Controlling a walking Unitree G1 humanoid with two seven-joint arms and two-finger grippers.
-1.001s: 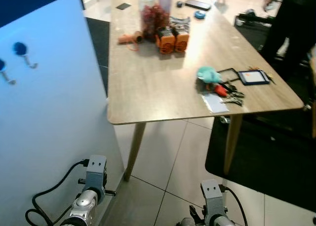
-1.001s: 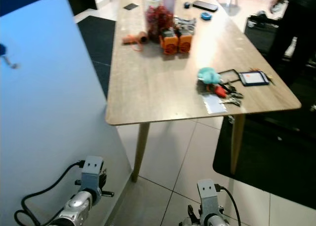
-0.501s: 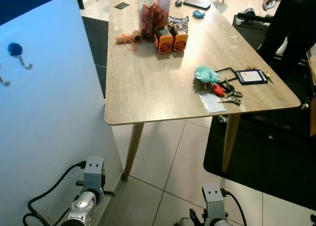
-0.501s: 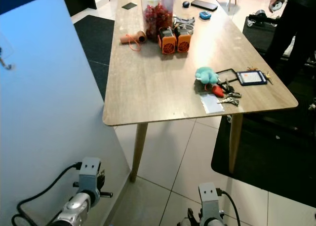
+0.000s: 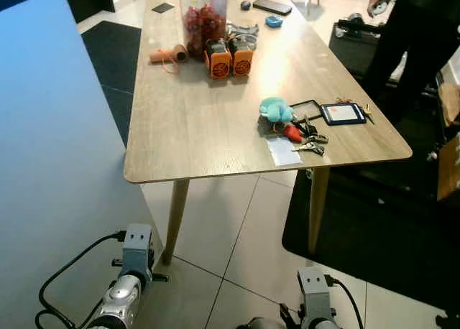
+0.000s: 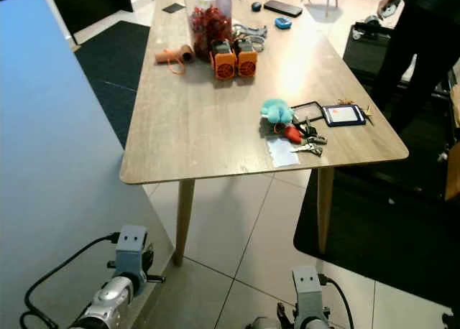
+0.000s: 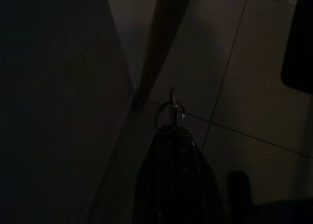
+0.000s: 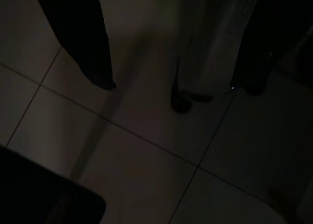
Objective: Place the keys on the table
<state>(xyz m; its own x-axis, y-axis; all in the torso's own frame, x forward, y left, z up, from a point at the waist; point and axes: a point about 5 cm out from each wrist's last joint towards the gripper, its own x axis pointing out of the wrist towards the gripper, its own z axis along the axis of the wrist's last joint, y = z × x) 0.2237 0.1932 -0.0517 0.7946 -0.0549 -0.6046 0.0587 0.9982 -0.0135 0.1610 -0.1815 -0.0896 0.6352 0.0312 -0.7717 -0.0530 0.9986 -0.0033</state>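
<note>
A bunch of keys point(image 5: 310, 136) lies on the wooden table point(image 5: 194, 121) near its right front corner, just beside a teal plush toy point(image 5: 273, 110). Below the table, in the dark left wrist view, the left gripper point(image 7: 171, 128) is closed on a small metal ring point(image 7: 168, 115), whose nature is hard to make out. The right gripper point(image 8: 171, 87) hangs spread wide over the tiled floor point(image 8: 146, 165).

Long light wooden table point(image 6: 215, 128) on tapered legs over pale tiles; bunch of keys with teal plush toy point(image 6: 291, 124) near its right edge, two orange-black batteries point(image 6: 233, 59) farther back.
</note>
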